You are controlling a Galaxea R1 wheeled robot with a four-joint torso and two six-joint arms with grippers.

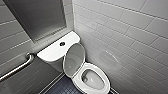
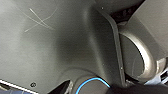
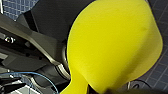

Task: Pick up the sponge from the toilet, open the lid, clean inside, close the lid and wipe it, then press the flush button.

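Step in hand, judged: clean inside. White glossy oval lid [image 1: 73,60] stands raised against the tank of the white glossy ceramic toilet [image 1: 106,79], bowl open. Bright yellow oblong sponge [image 3: 112,42] sits up close in the right wrist view, pinched at its narrow end in the right gripper [image 3: 87,88], which looks clamped on it. Next move likely calls for lowering the sponge into the bowl without knocking the lid. Small round dark flush button [image 1: 62,44] on tank cover, untouched. Room: pale grey wall tiles [image 1: 130,30], metal grab rail [image 1: 17,67], dark blue small-tiled floor [image 1: 63,87]
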